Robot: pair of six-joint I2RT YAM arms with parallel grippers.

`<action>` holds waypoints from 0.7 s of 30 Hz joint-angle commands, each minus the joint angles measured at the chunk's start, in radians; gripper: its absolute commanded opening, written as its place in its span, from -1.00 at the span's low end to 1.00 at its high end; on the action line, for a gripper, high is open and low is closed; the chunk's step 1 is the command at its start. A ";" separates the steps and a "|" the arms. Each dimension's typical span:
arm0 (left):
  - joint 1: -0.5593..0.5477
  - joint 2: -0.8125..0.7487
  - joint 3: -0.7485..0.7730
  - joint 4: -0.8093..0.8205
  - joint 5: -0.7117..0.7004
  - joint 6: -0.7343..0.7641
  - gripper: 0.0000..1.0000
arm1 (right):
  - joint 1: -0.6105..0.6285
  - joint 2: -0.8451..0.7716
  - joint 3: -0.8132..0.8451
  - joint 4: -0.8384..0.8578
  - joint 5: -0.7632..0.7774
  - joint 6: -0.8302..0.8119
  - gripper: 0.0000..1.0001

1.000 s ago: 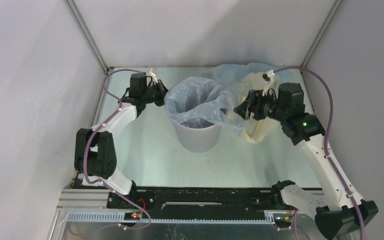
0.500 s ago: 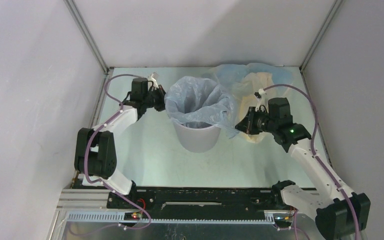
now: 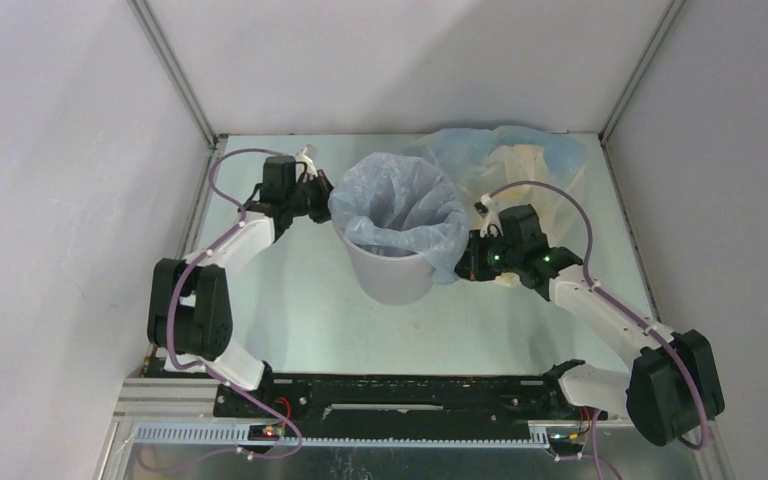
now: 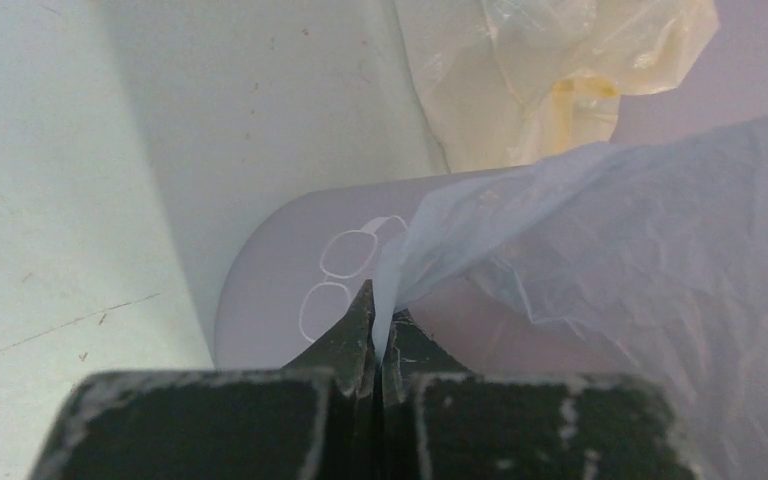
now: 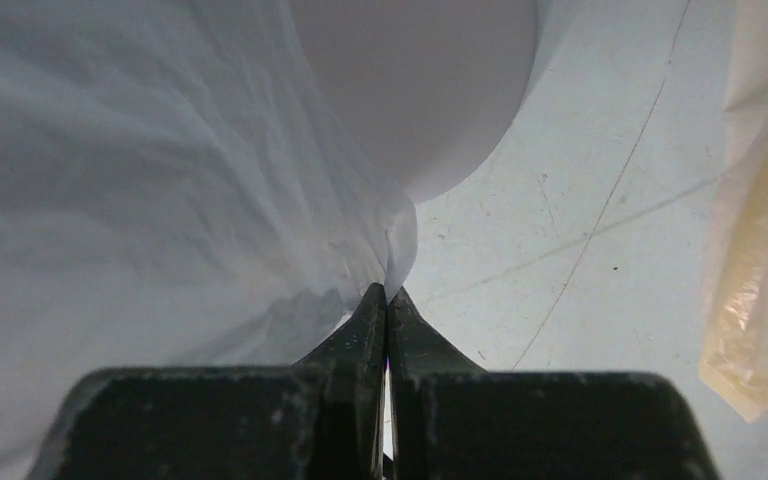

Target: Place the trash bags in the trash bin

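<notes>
The grey trash bin [image 3: 392,275] stands mid-table with a pale blue-grey trash bag [image 3: 400,205] spread inside its mouth and folded over the rim. My left gripper [image 3: 325,197] is at the bin's left rim, shut on the bag's edge. In the left wrist view the film [image 4: 610,250] runs straight into the closed tips [image 4: 375,315] against the bin wall [image 4: 280,290]. My right gripper [image 3: 463,265] sits low beside the bin's right wall, shut on the bag's hem [image 5: 160,180] at its tips [image 5: 387,300], just below the bin's rim.
A pale blue bag [image 3: 480,150] and a cream-yellow bag [image 3: 520,165] lie crumpled at the back right, behind my right arm. The cream bag also shows in the wrist views [image 4: 520,70] [image 5: 760,250]. Enclosure walls stand close on three sides.
My right gripper closed on the bag's right edge and moved down and toward the near left, drawing the film over the bin's right rim. The left gripper held its grip in place.
</notes>
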 commanded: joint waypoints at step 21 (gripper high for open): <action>-0.005 -0.313 -0.264 0.177 -0.004 -0.131 -1.00 | 0.050 0.078 -0.022 0.067 0.248 -0.036 -0.86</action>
